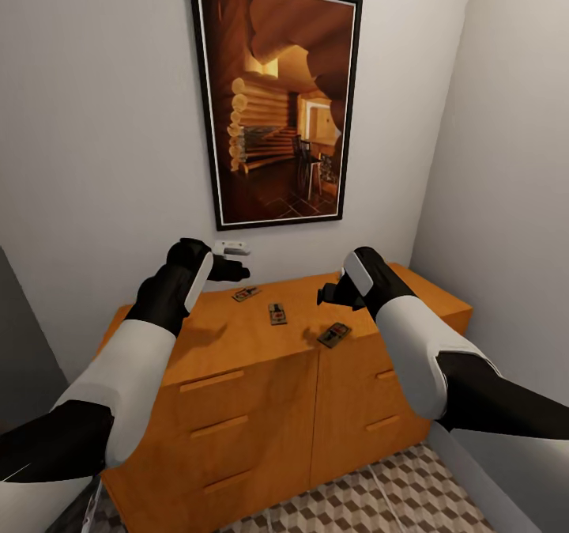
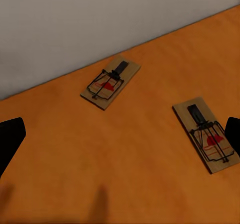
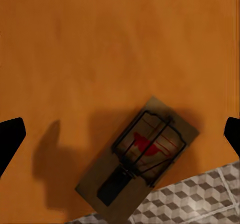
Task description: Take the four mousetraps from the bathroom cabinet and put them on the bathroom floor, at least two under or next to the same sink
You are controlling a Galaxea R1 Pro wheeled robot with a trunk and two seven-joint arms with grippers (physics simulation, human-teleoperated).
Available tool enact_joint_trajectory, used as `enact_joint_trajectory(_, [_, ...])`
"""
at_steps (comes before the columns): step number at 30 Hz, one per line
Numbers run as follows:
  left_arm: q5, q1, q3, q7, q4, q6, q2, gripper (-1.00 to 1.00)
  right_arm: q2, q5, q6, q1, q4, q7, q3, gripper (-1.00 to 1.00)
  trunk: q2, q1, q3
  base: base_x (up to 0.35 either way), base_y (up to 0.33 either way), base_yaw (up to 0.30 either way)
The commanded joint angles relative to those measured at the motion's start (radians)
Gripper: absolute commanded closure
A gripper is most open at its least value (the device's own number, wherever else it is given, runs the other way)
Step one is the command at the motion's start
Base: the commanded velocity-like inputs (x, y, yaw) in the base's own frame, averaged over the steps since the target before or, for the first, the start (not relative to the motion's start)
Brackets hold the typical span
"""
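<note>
Orange-brown wood of the wide chest of drawers [image 1: 237, 343] carries three small brown board mousetraps [image 1: 277, 314], so I hover both my grippers [image 1: 237, 268] [image 1: 328, 294] overhead, fingers spread, ready to pick.

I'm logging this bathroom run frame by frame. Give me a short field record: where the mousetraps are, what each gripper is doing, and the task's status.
mousetraps seen: three on the cabinet top
trap by the wall, near the left gripper
middle trap, lying flat, apart from the others
front trap, at the top's front edge, overhanging it in the right wrist view
fourth trap: not made out
left gripper: open, above the top, holding nothing
right gripper: open, above the front trap, holding nothing
bathroom floor: no trap seen on it
</note>
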State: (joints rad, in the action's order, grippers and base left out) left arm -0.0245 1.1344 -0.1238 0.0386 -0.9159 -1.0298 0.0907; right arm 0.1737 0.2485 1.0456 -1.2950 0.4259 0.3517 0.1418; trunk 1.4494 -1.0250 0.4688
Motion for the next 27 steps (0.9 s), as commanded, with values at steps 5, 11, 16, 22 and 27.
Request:
enact_joint_trajectory(5, [-0.003,0.001,0.0,0.001,0.001,-0.004,0.0,-1.0,0.001,0.004,0.002,-0.015,0.011,0.026,0.003,-1.0,0.001,0.0,0.001,0.009,0.0,0.0])
enact_joint_trajectory(11, [-0.005,0.001,0.0,0.001,0.002,-0.004,0.0,-1.0,-0.006,0.002,0.002,-0.037,0.015,0.035,0.001,-1.0,0.001,0.0,0.001,0.002,0.0,0.0])
enact_joint_trajectory(16, [-0.005,0.001,0.0,0.001,0.002,-0.004,0.0,-1.0,-0.009,-0.002,0.002,-0.043,0.037,0.037,-0.006,-1.0,0.001,0.0,0.001,0.0,0.0,0.0])
enact_joint_trajectory(22, [-0.006,0.001,0.0,0.001,0.002,-0.004,0.0,-1.0,-0.01,-0.035,0.002,-0.045,0.07,0.036,-0.01,-1.0,0.001,0.0,0.001,0.0,0.0,0.0])
enact_joint_trajectory(27, [-0.007,0.001,0.0,0.001,0.005,-0.004,0.0,-1.0,-0.011,-0.096,0.002,-0.045,0.08,0.032,-0.011,-1.0,0.001,0.0,0.001,0.0,0.0,0.0])
